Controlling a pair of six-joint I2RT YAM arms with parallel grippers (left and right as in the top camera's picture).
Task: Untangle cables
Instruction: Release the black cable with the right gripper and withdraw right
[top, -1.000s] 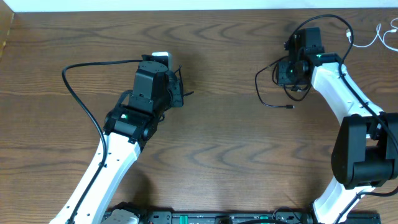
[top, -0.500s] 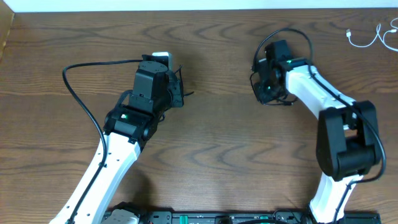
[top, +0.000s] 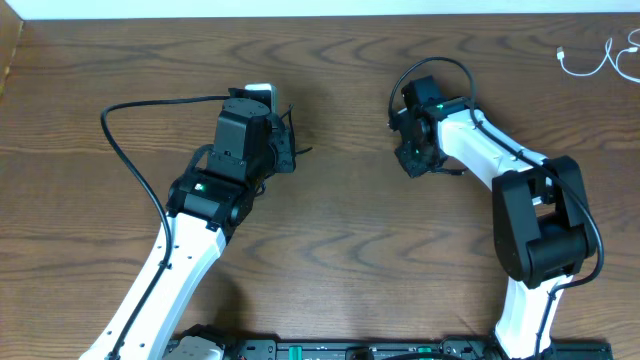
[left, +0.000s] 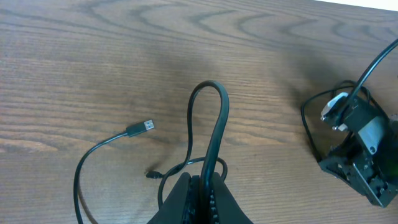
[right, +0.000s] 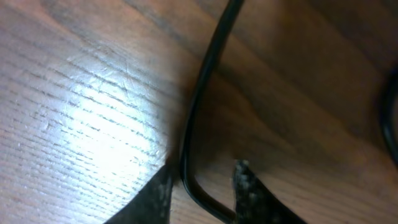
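Observation:
My left gripper (top: 288, 150) (left: 204, 180) is shut on a loop of black cable (left: 214, 124) that stands up from the jaws. That cable's thin run ends in a small plug (left: 140, 127) hanging in the air. My right gripper (top: 408, 160) (right: 202, 177) is low over the table, its fingers apart, with a black cable (right: 205, 81) running between them and curving under the right finger. A bit of black cable trails beside it (top: 455, 171). The white cable (top: 600, 62) lies apart at the far right back corner.
The wooden table (top: 340, 250) carries both arms. A thick black robot wire (top: 130, 150) arcs left of the left arm. The right arm's head (left: 360, 155) shows at the right of the left wrist view. The table's back edge (top: 320, 16) is near.
My right arm has swung left and a little toward the front, and the black cable near it stayed in place. The left arm and the white cable have not moved.

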